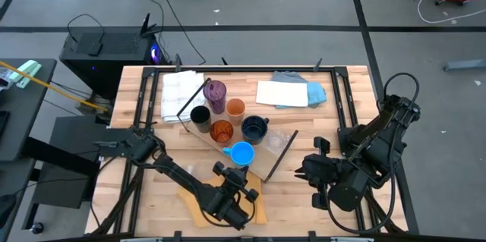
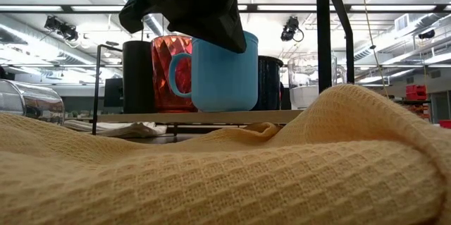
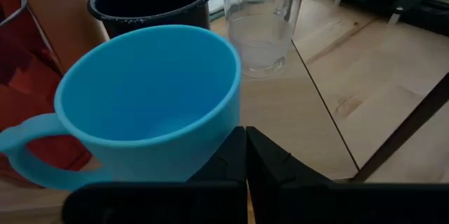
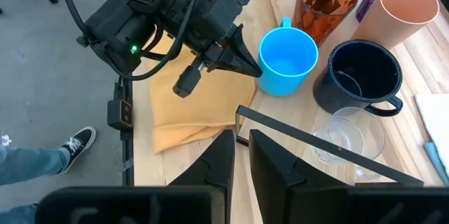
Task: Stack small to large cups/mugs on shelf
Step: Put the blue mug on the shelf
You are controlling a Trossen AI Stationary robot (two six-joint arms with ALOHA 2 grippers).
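On the shelf (image 1: pixel 199 137), a light-wood board raised above the slatted worktop (image 1: pixel 345 102), stand a black cup (image 1: pixel 200 115), purple tumbler (image 1: pixel 217 92), amber ribbed cup (image 1: pixel 222 130), light orange cup (image 1: pixel 236 108), navy mug (image 1: pixel 254 128) and clear glass (image 4: pixel 347 136). The left claw (image 1: pixel 244 172), fingers pressed together, points at the bright blue mug (image 1: pixel 241 153) above a yellow cloth (image 1: pixel 190 200). The right claw (image 1: pixel 304 171) hangs nearby, narrowly parted and empty.
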